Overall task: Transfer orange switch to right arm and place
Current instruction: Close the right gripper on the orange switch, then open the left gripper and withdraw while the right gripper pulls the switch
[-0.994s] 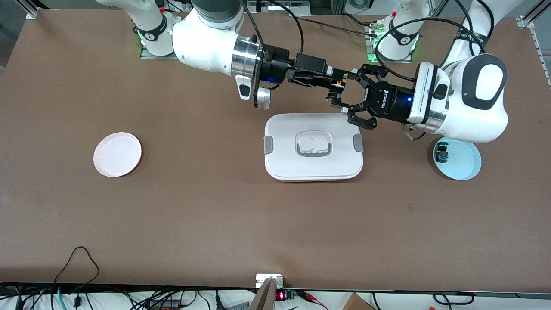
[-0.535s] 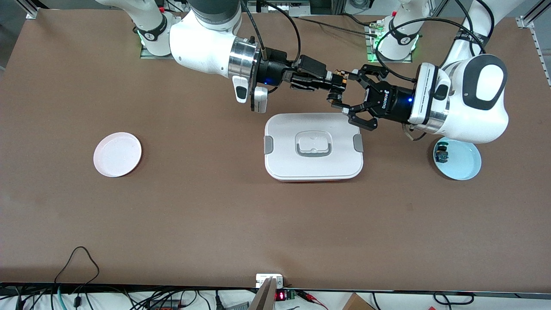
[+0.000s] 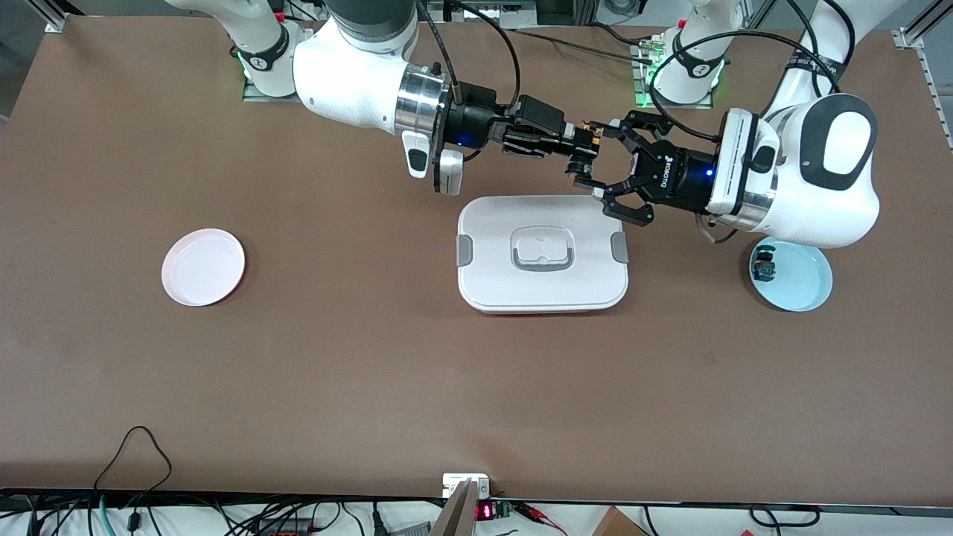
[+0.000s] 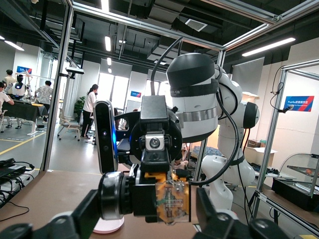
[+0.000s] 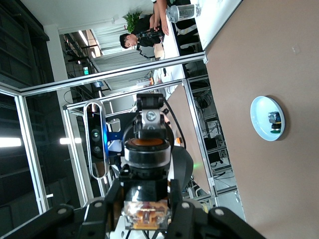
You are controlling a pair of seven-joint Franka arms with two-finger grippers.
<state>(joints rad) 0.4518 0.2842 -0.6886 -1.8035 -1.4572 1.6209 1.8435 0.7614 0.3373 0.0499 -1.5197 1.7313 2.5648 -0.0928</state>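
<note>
The orange switch [image 3: 584, 147] hangs in the air between the two grippers, over the table just off the white container's edge. My right gripper [image 3: 575, 141] is shut on its black body; in the right wrist view its fingers [image 5: 110, 201] press both sides of the switch [image 5: 145, 199]. My left gripper [image 3: 598, 160], the ROBOTIQ claw, stands open around the switch's ends. In the left wrist view the switch [image 4: 159, 196] lies crosswise between the left gripper's [image 4: 148, 206] fingers, with a small gap at its clear base.
A white lidded container [image 3: 542, 253] sits mid-table. A pale pink plate [image 3: 202, 266] lies toward the right arm's end. A light blue plate [image 3: 800, 286] holding a blue-capped switch [image 3: 763, 266] lies under the left arm.
The right gripper has reached in and shut on the switch. The left gripper's jaws have then parted slightly off the switch's ends. Both arms have hardly shifted.
</note>
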